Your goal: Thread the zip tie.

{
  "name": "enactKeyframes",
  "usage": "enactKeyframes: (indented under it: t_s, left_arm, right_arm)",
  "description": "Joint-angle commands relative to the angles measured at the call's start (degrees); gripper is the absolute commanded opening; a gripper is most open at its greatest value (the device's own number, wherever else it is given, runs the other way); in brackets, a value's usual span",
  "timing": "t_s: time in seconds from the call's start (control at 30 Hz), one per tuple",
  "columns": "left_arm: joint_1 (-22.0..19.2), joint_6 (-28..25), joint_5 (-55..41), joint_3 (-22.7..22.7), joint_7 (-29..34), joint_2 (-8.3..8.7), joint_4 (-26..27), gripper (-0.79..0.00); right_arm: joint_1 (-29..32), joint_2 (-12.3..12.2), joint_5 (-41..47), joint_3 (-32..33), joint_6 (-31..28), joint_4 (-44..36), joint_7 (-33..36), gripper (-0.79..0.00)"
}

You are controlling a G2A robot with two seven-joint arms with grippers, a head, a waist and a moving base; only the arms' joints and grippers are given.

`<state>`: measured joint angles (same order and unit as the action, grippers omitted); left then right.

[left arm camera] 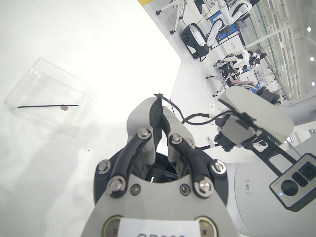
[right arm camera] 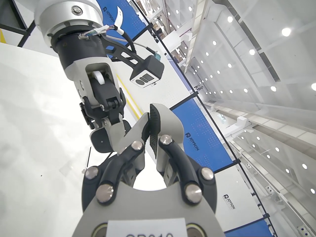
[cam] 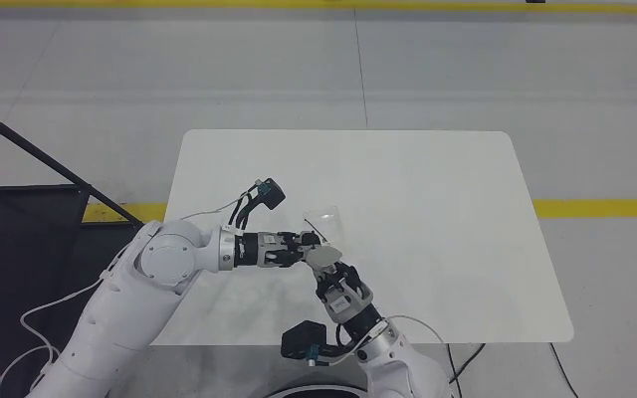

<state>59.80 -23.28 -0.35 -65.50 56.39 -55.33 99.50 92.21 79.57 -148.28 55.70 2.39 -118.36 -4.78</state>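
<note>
Zip tie (left arm camera: 159, 96) is pinched between the pads of the left end effector (left arm camera: 158, 108). Its head end pokes out past the fingertips and a thin strand curves away toward the right end effector (right arm camera: 150, 115). The strand reaches it.

Left end effector is clamped on the tie, held above the tabletop (cam: 448, 199) near its front-left area. Right end effector has its pads pressed together at the tips, with the strand between them. It sits just beside the left one, the two pointing at each other at an angle.

Clear tray (left arm camera: 61, 77) lies on the tabletop just beyond both end effectors. A second black zip tie (left arm camera: 39, 106) lies flat inside it, with a small brownish bit (left arm camera: 64, 108) on it.
</note>
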Motion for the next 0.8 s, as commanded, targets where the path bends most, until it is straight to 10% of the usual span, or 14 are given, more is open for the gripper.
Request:
enactKeyframes:
  t_s: [0.0, 0.77]
  left_arm:
    - [0.0, 0.0, 0.0, 0.0, 0.0, 0.0, 0.0, -0.785]
    - [0.0, 0.0, 0.0, 0.0, 0.0, 0.0, 0.0, -0.785]
  right_arm:
    - [-0.71, 0.17, -0.38, -0.66, 0.65, 0.63, 1.34, -0.785]
    - [-2.66, 0.8, -1.11, -3.11, 3.71, 2.11, 5.35, -0.785]
